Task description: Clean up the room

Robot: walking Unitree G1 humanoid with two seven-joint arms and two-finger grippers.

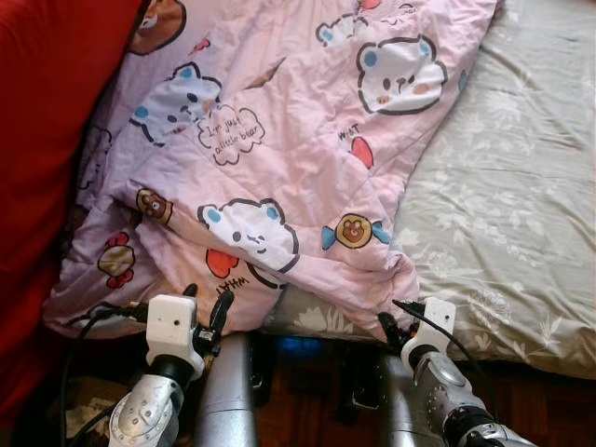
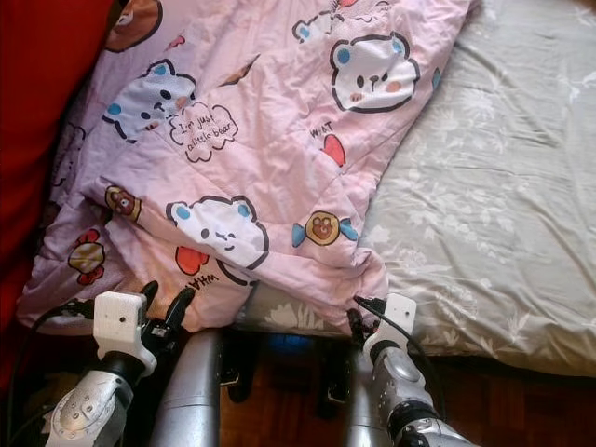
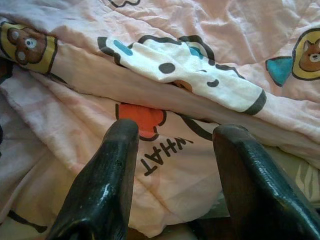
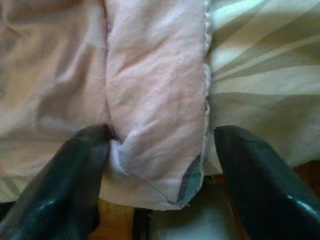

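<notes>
1. Standing at the foot of the bed, the robot has both grippers raised to the near edge of a pink quilt (image 1: 279,140) printed with cartoon bears, sweets and the words "I'm just a little bear".
2. The quilt lies crumpled across the left part of the bed, its lower hem bunched and hanging over the mattress edge, folds piled one on another.
3. To the right of it the grey-green floral bedsheet (image 1: 512,205) lies bare, and the quilt's right border runs diagonally across it.
4. The left gripper (image 1: 207,307) sits at the quilt's hem, just below a white bear face and a red shape. In the left wrist view its two black fingers (image 3: 107,185) stand well apart, with the fabric bearing the word "WHAT" lying between and beyond them; they are not closed on anything.
5. The right gripper (image 1: 399,321) is at the quilt's lower right corner, where pink cloth meets the sheet. In the right wrist view its fingers (image 4: 65,180) are spread wide, one on each side of a thick rolled fold of the quilt's stitched edge (image 4: 160,125); the left one seems to touch the fold, but the fold is not pinched.
6. A large red cloth (image 1: 47,140) fills the left side, against the quilt.
7. Dark wooden floor (image 1: 540,400) shows below the mattress edge.
</notes>
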